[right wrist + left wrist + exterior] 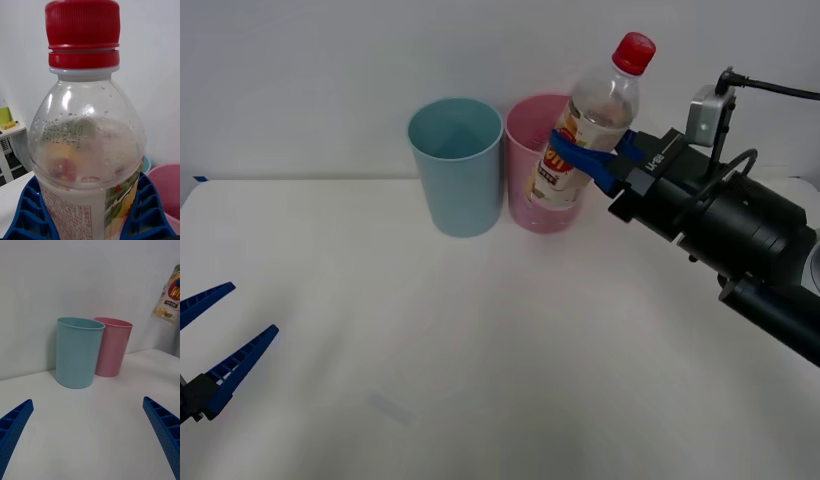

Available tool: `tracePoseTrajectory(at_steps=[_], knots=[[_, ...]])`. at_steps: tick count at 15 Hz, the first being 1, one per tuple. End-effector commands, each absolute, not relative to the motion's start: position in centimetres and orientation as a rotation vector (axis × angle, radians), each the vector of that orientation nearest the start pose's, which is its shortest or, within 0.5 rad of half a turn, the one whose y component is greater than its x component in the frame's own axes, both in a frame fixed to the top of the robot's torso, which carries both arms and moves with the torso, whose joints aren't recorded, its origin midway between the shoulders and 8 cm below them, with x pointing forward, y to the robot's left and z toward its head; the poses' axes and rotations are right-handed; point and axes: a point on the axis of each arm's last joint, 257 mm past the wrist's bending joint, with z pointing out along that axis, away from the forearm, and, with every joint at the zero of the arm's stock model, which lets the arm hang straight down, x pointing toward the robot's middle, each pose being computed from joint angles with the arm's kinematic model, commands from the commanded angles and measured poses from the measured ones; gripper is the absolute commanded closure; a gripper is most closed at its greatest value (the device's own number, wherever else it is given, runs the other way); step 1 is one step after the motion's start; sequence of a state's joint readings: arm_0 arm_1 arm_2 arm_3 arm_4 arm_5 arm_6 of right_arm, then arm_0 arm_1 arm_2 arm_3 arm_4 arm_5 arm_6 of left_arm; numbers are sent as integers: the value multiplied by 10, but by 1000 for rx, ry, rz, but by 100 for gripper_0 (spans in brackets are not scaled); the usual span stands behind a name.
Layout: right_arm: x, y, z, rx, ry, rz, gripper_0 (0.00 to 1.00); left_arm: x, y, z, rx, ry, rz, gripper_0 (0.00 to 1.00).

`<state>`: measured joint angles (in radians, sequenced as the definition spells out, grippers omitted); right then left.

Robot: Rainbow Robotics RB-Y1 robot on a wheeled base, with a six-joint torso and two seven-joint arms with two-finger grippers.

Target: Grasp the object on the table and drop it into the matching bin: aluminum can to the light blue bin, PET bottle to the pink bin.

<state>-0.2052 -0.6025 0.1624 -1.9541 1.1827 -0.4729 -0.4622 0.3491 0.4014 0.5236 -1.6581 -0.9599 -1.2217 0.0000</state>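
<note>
The PET bottle (588, 125), clear with a red cap and a white-and-orange label, hangs tilted in the air with my right gripper (576, 157) shut on its labelled body. It hovers in front and to the right of the pink bin (527, 150), at the far middle of the table (480, 350). The light blue bin (455, 170) stands touching the pink bin's left side. In the right wrist view the bottle (88, 150) rises between the blue fingers (26, 210), with the pink bin (167, 187) to its right. My left gripper (215, 345) rests open at the near left, empty.
The left wrist view looks across bare white table (93, 420) at the light blue bin (78, 352) and pink bin (114, 348), with the held bottle (170, 300) high beside them. A white wall stands behind the bins. A small side table (11, 129) stands off past the tabletop.
</note>
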Motion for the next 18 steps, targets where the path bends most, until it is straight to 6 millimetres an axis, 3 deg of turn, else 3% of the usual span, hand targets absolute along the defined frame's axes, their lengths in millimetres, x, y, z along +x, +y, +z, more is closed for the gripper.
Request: tracePoseTrajectory(at_steps=[1,6,15,18], knots=[[497,-91,17,-621,1238,728,100,342,330,-169,465,1441,-567,0],[549,-91,36,-693,1258,680,100,342,330,-169,465,1441,-567,0],[631,-85,28,-683,1345,562,100,342,330,-169,465,1441,-567,0],[650,-84,21,-656,1370,533,100,342,330,-169,465,1441,-567,0]])
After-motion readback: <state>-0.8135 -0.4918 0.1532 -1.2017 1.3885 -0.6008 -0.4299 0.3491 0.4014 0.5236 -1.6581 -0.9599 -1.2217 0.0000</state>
